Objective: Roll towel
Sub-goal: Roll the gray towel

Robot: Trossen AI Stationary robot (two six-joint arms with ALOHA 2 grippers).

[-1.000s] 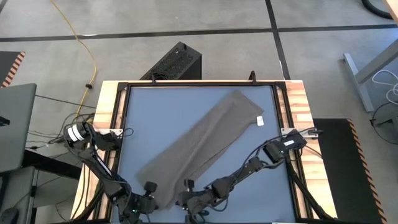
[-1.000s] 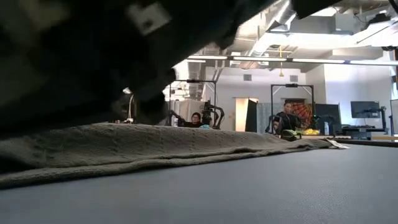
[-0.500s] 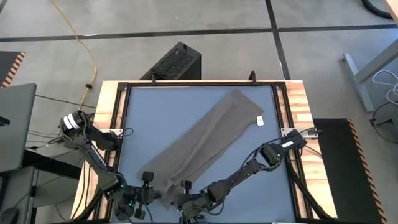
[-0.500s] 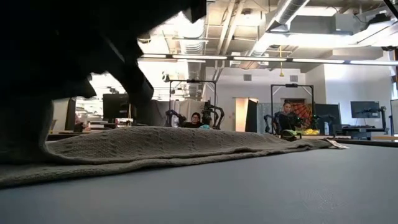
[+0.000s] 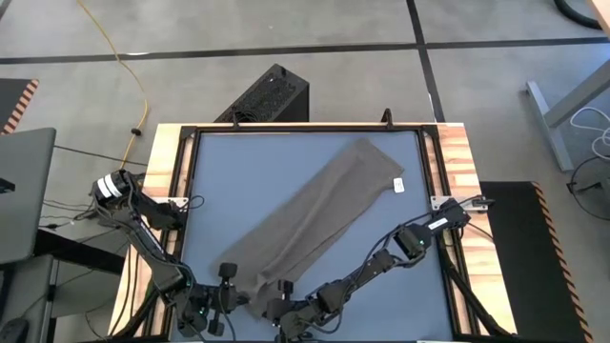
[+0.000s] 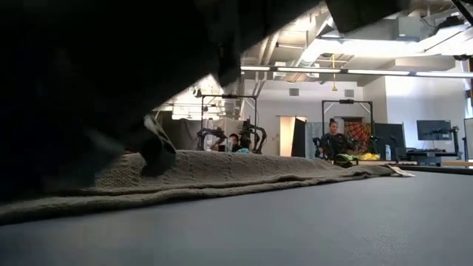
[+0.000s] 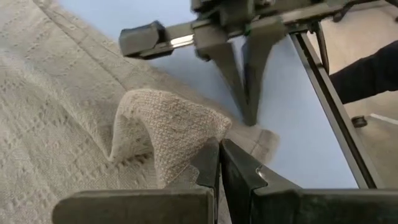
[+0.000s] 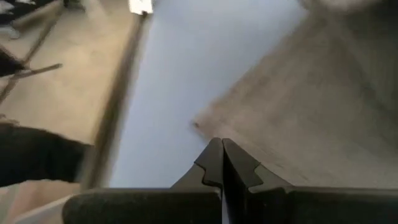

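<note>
The table (image 5: 219, 181) is bare on both sides of the towel (image 5: 315, 219), which lies diagonally from the far right to the near edge. There the left gripper (image 7: 217, 163) pinches a raised towel fold. The right gripper (image 8: 222, 163), fingers together, holds cloth I cannot confirm; only the left wrist view shows the fold.

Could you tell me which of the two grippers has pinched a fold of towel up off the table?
The left gripper: towel bunches between its shut fingers, while the right gripper pinches flat cloth.

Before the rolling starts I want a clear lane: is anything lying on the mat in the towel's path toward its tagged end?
Nothing visible does. The towel lies diagonally on bare mat, and both grippers, left gripper and right gripper, sit at its near end.
</note>
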